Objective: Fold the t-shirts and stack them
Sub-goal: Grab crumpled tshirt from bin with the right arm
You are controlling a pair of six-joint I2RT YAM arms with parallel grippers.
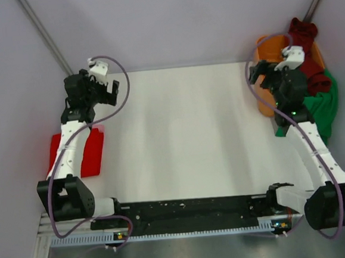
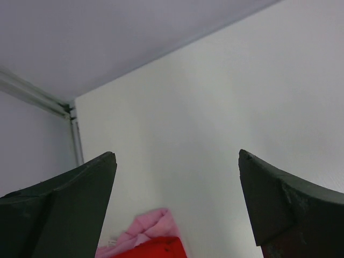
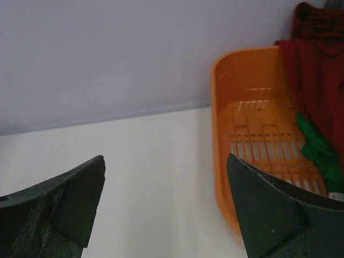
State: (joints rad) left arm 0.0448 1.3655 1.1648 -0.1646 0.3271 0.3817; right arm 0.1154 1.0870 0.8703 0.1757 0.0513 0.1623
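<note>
T-shirt, bright red cloth [image 1: 92, 152], folded: well left of orange slotted plastic basket [image 3: 220, 134], partly hidden under left arm. Left gripper [image 2: 177, 161], right gripper [image 3: 166, 161]: jaws spread wide, holding nothing. Green cloth t-shirt [image 1: 332, 101] and dark maroon cloth t-shirt [image 1: 302, 35]: heaped over basket, shapes unclear.

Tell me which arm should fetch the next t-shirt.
Right. The right gripper hovers open beside the orange slotted plastic basket holding the dark maroon t-shirt and bright green t-shirt; the left gripper is across the table, near the folded bright red t-shirt.
</note>
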